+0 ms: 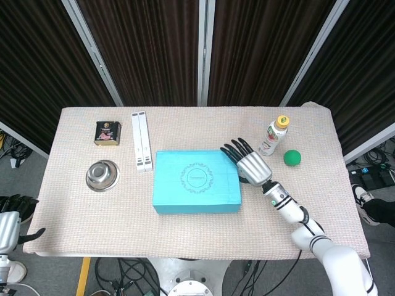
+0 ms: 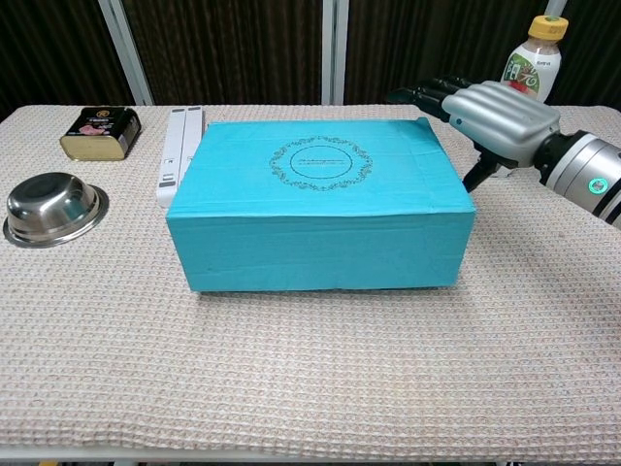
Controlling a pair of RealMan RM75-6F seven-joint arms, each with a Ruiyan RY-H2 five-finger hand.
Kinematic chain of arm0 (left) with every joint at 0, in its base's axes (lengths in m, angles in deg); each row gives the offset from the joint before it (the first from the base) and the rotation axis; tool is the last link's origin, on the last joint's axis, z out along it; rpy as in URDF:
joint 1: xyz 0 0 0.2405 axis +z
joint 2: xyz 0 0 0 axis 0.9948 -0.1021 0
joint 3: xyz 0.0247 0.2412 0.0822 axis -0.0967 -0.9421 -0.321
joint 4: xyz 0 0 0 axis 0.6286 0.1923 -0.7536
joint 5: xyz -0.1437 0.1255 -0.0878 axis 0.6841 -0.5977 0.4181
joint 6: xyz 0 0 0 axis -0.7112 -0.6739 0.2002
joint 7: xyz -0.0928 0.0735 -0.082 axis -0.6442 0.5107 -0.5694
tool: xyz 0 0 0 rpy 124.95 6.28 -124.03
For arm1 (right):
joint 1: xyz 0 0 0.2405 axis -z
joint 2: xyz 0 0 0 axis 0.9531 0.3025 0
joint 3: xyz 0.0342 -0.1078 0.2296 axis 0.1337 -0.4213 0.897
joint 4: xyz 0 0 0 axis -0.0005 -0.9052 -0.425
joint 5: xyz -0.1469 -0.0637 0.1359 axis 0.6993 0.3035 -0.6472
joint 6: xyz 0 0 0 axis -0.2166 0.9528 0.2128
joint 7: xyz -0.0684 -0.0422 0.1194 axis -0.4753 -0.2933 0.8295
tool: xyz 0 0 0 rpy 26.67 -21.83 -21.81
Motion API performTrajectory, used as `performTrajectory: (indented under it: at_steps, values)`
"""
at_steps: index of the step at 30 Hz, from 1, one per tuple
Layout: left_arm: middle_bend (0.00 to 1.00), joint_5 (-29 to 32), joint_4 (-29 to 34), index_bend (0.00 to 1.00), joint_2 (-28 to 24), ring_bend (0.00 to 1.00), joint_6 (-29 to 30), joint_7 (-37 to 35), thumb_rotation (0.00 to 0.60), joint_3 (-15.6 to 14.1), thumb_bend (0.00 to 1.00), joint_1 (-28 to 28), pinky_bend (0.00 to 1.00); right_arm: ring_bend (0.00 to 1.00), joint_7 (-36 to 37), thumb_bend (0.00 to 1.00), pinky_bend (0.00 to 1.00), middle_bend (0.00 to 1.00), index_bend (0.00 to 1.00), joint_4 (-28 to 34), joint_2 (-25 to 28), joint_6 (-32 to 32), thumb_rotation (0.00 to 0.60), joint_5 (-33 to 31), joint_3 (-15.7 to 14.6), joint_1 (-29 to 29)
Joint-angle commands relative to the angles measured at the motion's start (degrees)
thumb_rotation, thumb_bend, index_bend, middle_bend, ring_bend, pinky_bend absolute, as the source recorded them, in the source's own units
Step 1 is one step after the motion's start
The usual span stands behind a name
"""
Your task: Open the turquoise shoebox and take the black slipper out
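The turquoise shoebox sits shut in the middle of the table, its lid bearing an oval ornament. The black slipper is hidden from both views. My right hand hovers at the box's right far corner, fingers spread and holding nothing; whether it touches the lid I cannot tell. My left hand hangs off the table's left front corner, fingers apart and empty, seen only in the head view.
A steel bowl, a dark tin and a white flat bar lie left of the box. A drink bottle and a green ball stand to the right.
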Motion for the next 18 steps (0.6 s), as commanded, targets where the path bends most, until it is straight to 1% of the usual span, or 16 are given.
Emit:
performTrajectory:
  at_steps: [1,3,4,5,7,10,12,15,18]
  values:
    - [0.24,0.03,-0.10,0.31,-0.21,0.13,-0.16,-0.19,0.600,-0.10,0.02,0.01,0.14,0.00,2.44,0.03,0.00,0.10,0.09,-5.05,-2.78,3.75,0.600,1.35,-2.11,-0.87]
    - [0.24,-0.03,-0.02,0.31,-0.24,0.13,-0.19,-0.31,0.600,-0.12,0.02,0.00,0.14,0.00,2.67,0.10,0.00,0.15,0.15,-7.22,-3.20,5.07,0.600,2.18,-3.29,-1.01]
    - [0.24,-0.06,0.00,0.31,-0.25,0.13,-0.21,-0.35,0.600,-0.14,0.02,-0.02,0.14,0.00,2.74,0.19,0.00,0.19,0.21,-8.56,-3.40,6.05,0.600,2.66,-4.00,-1.05]
    - [0.24,-0.08,0.04,0.31,-0.26,0.13,-0.25,-0.32,0.600,-0.16,0.02,-0.04,0.14,0.00,2.72,0.24,0.00,0.22,0.25,-9.49,-3.54,6.63,0.600,2.98,-4.52,-1.03]
    - [0.24,-0.13,0.18,0.31,-0.32,0.13,-0.26,-0.17,0.600,-0.18,0.02,-0.07,0.14,0.03,3.54,0.38,0.00,0.30,0.35,-10.88,-3.68,7.52,0.600,3.27,-5.38,-0.89]
    - [0.24,-0.06,0.51,0.31,-0.48,0.13,-0.32,0.12,0.600,-0.15,0.02,-0.12,0.14,0.05,6.28,0.46,0.00,0.35,0.42,-11.22,-3.68,8.14,0.600,2.46,-5.48,-0.44]
    - [0.24,-0.05,0.71,0.31,-0.59,0.13,-0.41,0.42,0.600,-0.15,0.02,-0.20,0.14,0.06,8.73,0.50,0.00,0.37,0.44,-10.75,-3.61,8.15,0.600,1.41,-4.99,-0.18]
    - [0.24,-0.11,1.08,0.31,-0.76,0.13,-0.43,0.73,0.600,-0.13,0.02,-0.29,0.14,0.07,15.31,0.51,0.00,0.39,0.44,-8.29,-3.27,6.90,0.600,-1.27,-3.37,0.19]
    - [0.24,-0.27,1.44,0.31,-0.96,0.13,-0.26,1.16,0.600,-0.08,0.02,-0.36,0.14,0.07,24.41,0.51,0.00,0.39,0.44,-3.74,-2.22,3.44,0.600,-4.82,-1.00,0.02]
